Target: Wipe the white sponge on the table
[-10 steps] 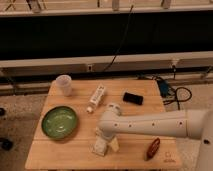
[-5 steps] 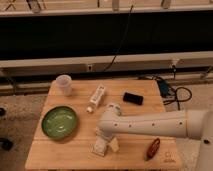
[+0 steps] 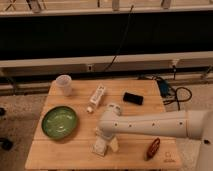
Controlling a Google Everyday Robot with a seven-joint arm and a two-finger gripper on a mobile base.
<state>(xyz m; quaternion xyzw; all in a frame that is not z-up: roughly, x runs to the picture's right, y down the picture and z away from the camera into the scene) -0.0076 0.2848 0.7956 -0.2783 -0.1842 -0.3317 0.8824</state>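
- green plate, round and shallow, sits around 8 o'clock in the view
- clear plastic cup stands upright at 9 o'clock, pretty much at 12 o'clock from the plate and apart from it
- slim white box with a cap lies flat near the middle, cap end pointing to 7 o'clock
- flat black slab, maybe a phone, at 4 o'clock
- reddish-brown oblong thing at 5 o'clock, can't tell what it is
- blue and black cables on the floor at 3 o'clock
- black cord hanging at 1 o'clock

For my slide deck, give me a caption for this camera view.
The gripper sits over the white sponge on the table, beside a green plate.
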